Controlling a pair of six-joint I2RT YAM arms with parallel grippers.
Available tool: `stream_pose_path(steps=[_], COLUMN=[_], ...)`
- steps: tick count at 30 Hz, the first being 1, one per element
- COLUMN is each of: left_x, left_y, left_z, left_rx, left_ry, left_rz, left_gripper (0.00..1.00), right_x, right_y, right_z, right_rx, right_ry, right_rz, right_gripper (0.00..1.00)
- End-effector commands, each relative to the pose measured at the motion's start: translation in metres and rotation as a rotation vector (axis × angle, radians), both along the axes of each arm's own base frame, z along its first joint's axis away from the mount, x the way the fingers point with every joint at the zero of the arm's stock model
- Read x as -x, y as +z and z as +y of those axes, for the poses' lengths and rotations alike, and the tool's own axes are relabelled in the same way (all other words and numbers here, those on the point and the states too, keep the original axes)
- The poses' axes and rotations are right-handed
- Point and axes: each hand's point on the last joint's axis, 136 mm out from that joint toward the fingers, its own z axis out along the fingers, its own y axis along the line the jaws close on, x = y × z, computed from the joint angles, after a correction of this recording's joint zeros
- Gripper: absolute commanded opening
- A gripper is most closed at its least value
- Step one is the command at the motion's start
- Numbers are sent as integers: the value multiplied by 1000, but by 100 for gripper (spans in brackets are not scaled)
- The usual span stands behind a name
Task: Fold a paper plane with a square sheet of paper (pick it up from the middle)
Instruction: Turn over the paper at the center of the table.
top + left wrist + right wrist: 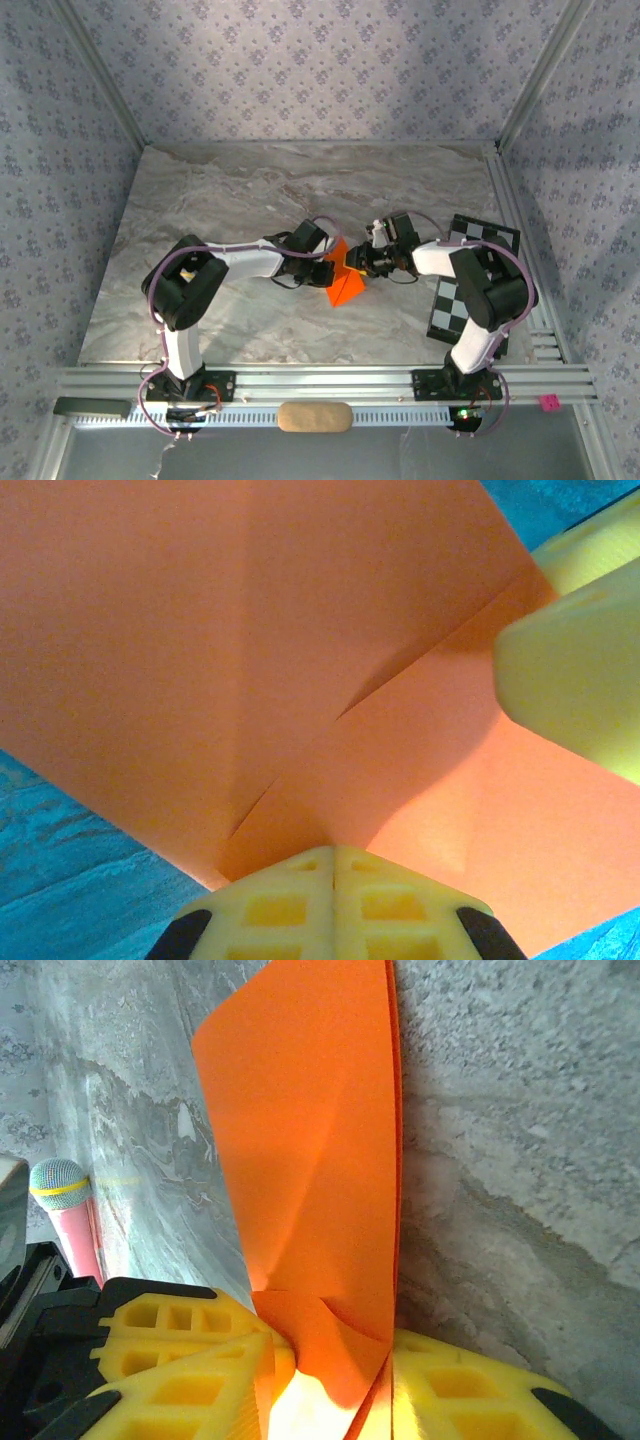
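- Your left fingers (290,895) are pressed together on the creased orange square sheet of paper (345,285), over the middle of the surface (250,190).
- Your right fingers (180,1345) sit narrowly around it, but you cannot tell whether they pinch it.

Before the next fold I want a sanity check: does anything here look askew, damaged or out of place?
Nothing looks damaged or spilled. The orange sheet is pressed under the left tool, its other edge inside the right tool. The checkerboard card lies slightly askew at the right edge of the table, partly under the right arm.
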Motion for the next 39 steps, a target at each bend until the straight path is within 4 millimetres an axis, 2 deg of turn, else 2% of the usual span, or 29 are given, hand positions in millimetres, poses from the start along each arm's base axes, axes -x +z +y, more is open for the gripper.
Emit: stream_pose_path(steps=[1, 7, 11, 16, 19, 23, 26, 30, 34, 36, 39], left_x=[8, 8, 7, 1, -2, -8, -16, -16, -14, -12, -12], left_y=[-9, -4, 10, 51, 81, 125, 148, 160, 163, 162, 158], left_z=[12, 11, 8, 10, 20, 36, 52, 66, 91, 100, 117], left_rx=[-41, -21, 9, 56, 65, 98, 107, 114, 104, 97, 80], left_ry=[4, 12, 16, 52, 97, 169, 228, 229, 272, 267, 292], left_rz=[25, 16, 1, -70, -117, -147, -173, -253, -273, -287, -294], left_gripper=[0, 0, 6, 21, 25, 28, 32, 35, 39, 43, 44], right_x=[0, -3, -3, -2, 0, 13, 20, 18, 15, 11, 12], right_y=[-7, -10, -8, 7, 19, 32, 46, 61, 85, 100, 111], right_z=[-2, -1, 0, -3, -11, -27, -36, -50, -63, -61, -70], right_rx=[-10, -25, -37, -37, 13, 165, 276, 457, 612, 644, 781], right_ry=[-11, -11, -16, -28, -62, -71, -50, -41, -103, -134, -141], right_rz=[28, 39, 45, 21, -5, -37, -87, -196, -234, -279, -342], right_gripper=[30, 20, 10, 4, 3, 3, 2, 2, 1, 1, 1])
